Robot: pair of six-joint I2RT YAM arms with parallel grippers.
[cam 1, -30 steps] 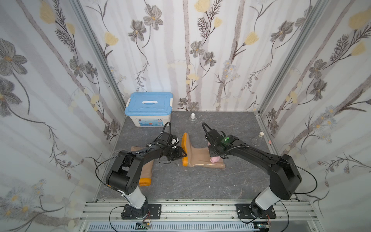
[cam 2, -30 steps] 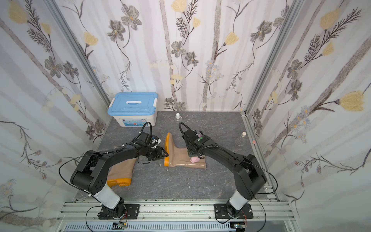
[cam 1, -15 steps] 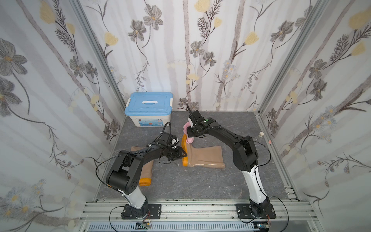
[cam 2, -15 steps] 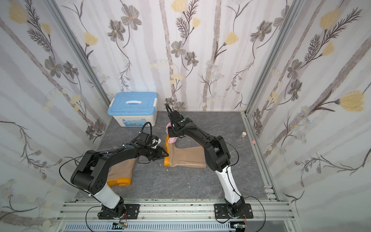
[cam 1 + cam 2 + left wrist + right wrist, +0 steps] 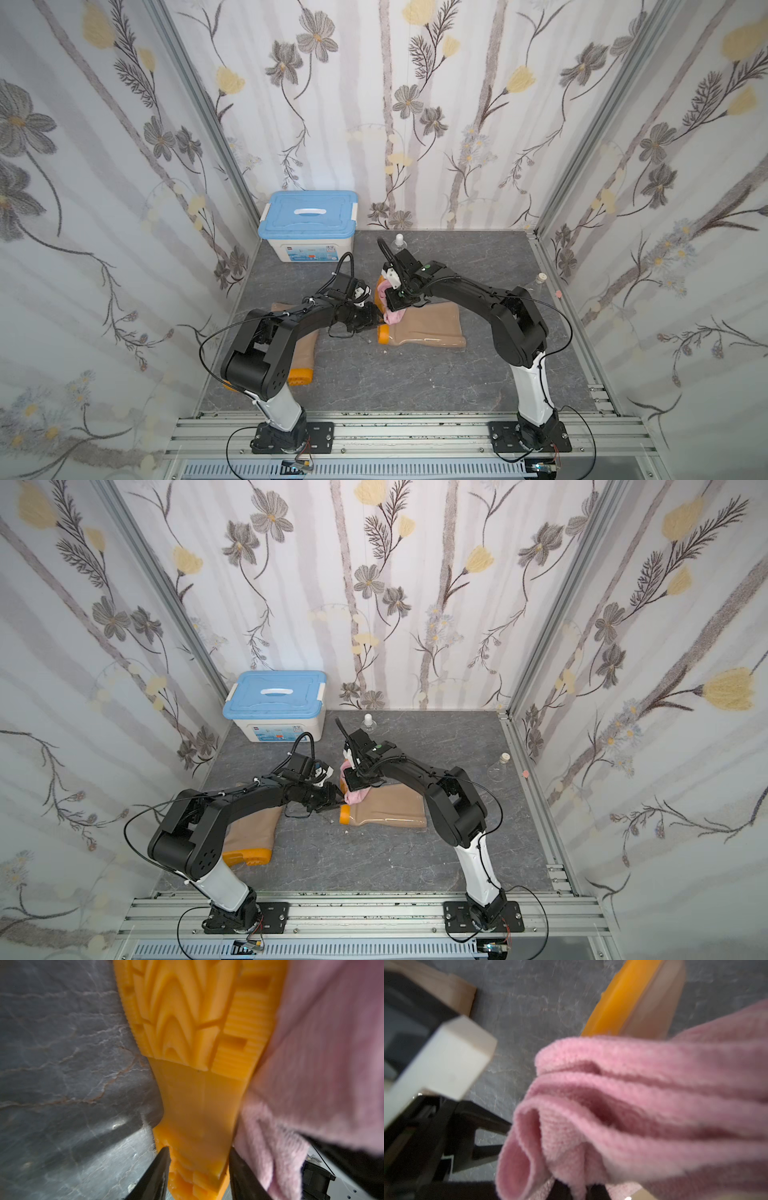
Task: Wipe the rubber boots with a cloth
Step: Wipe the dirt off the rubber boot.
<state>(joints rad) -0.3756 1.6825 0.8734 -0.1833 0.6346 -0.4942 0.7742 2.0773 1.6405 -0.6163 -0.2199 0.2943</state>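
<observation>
The left gripper (image 5: 372, 319) is closed part-way on the held boot (image 5: 432, 330), which lies on its side on the grey counter (image 5: 374, 382). In the left wrist view its two black fingers (image 5: 160, 1169) press against either flank of the orange sole (image 5: 187, 1012) at the heel end. The chevron tread runs straight away from the gripper. The boot's tan shaft stretches away from this gripper, flat on the counter, under the right arm.

The right gripper (image 5: 391, 307) is clamped tight on the cloth (image 5: 394, 319). Pink folds hang below it and lie on the foot part of the held boot, just beside the left gripper's tips. In the left wrist view the cloth (image 5: 322, 1064) lies along one edge of the sole, touching it. In the right wrist view the bunched cloth (image 5: 633, 1105) fills most of the frame and hides that gripper's own tips. Beyond the cloth, the sole's orange edge (image 5: 623, 1001) shows against the counter.

The other boot (image 5: 306, 344) lies behind the left gripper, under that arm and toward its base, well apart from the cloth. Past both grippers, near the back wall, stand a blue-lidded box (image 5: 309, 216) and a small bottle (image 5: 399, 241).
</observation>
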